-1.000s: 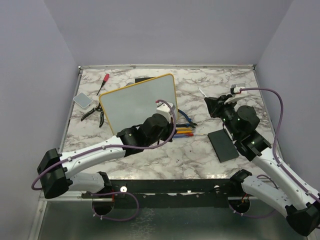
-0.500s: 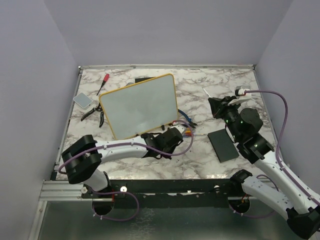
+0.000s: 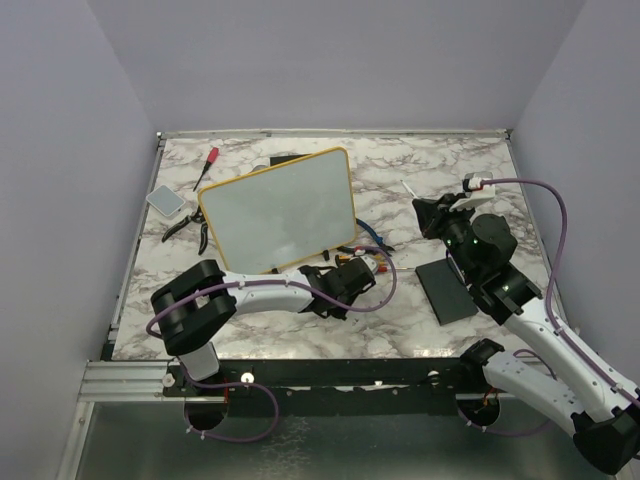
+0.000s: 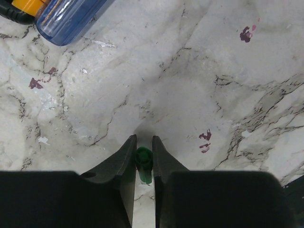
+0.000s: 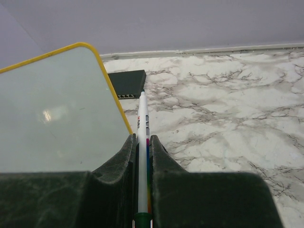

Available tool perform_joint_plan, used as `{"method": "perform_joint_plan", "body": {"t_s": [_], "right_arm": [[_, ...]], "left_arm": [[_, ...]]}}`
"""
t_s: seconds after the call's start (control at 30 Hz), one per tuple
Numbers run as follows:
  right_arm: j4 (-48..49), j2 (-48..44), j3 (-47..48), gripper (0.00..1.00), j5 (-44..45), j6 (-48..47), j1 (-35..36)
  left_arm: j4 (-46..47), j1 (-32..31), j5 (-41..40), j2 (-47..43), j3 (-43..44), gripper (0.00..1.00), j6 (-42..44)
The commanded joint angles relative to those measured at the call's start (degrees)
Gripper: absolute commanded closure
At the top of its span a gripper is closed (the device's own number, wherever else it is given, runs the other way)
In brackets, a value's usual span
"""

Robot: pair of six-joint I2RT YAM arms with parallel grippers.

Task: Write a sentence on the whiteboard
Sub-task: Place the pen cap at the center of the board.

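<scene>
The whiteboard (image 3: 277, 210), yellow-framed, stands tilted at the back left; its face is blank and no sentence shows on it. It also fills the left of the right wrist view (image 5: 57, 109). My right gripper (image 3: 428, 212) hovers right of the board, shut on a white marker (image 5: 142, 118) whose far end points toward the board's edge. My left gripper (image 3: 352, 283) is low over the marble in front of the board, jaws shut on a small green marker cap (image 4: 143, 159).
Several coloured screwdrivers (image 3: 372, 262) and blue-handled pliers (image 3: 370, 238) lie beside my left gripper; a blue handle (image 4: 71, 16) shows in the left wrist view. A black pad (image 3: 446, 290) lies right. Pliers (image 3: 190, 228), a red screwdriver (image 3: 207, 165), a grey pad (image 3: 166, 200) and a black box (image 5: 127, 83) are around the board.
My left arm dropped from in front of the board to the table by the screwdrivers, uncovering the board's lower edge. My right gripper shifted slightly with the marker.
</scene>
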Motion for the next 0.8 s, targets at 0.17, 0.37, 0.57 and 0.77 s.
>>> {"method": "perform_joint_plan", "body": {"t_s": [0.17, 0.37, 0.57, 0.77], "right_arm": [[0.1, 0.2, -1.1, 0.99, 1.1, 0.3, -0.3], [0.1, -0.6, -1.5, 0.99, 1.0, 0.6, -0.2], [0.0, -2.6, -2.1, 0.99, 0.4, 0.2, -0.3], [-0.1, -4.4, -2.1, 0.99, 0.8, -0.4, -0.2]], "left_arm": [[1.6, -0.2, -1.7, 0.8, 1.7, 0.6, 0.8], [4.7, -0.2, -4.3, -4.3, -0.3, 0.36, 1.4], [5.4, -0.1, -5.2, -11.4, 0.5, 0.2, 4.4], [3.1, 2.9, 1.9, -16.1, 8.4, 0.2, 9.1]]}}
